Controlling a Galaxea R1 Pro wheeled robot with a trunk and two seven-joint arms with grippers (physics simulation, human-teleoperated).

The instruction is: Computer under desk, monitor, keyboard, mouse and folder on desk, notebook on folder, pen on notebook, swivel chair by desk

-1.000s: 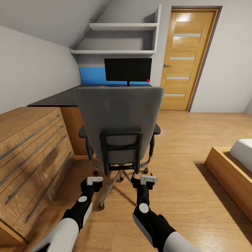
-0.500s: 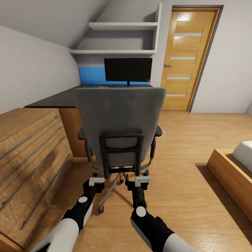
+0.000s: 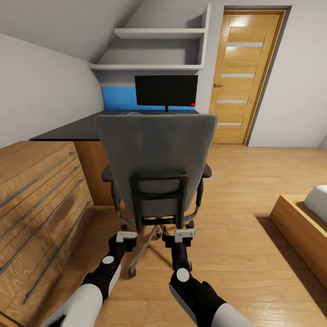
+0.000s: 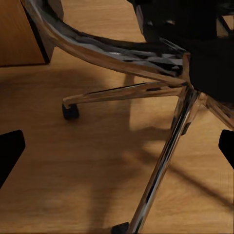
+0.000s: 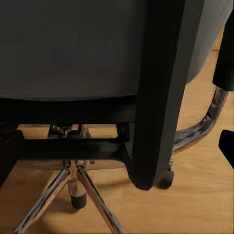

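Note:
The grey swivel chair [image 3: 156, 154] stands right in front of me with its tall back turned to me, hiding its seat and any folder on it. Beyond it the black monitor [image 3: 166, 91] stands on the glossy black desk [image 3: 68, 129], before the blue back panel. My left gripper [image 3: 124, 237] hangs low and open over the floor by the chair's chrome base [image 4: 161, 87]. My right gripper [image 3: 184, 235] is open too, level with the black frame [image 5: 161, 92] of the chair back. Keyboard, mouse, computer, notebook and pen are hidden.
A light wooden chest [image 3: 41, 200] with long bar handles runs close along my left. At the far right is a wooden door [image 3: 245, 77], and a bed frame [image 3: 299, 227] sits at the right edge. White shelves [image 3: 159, 34] hang above the desk. Open wood floor lies right of the chair.
The whole view has crept a little closer to the chair, so it looks larger. My right gripper has shifted slightly inward and lower. Both grippers stay open.

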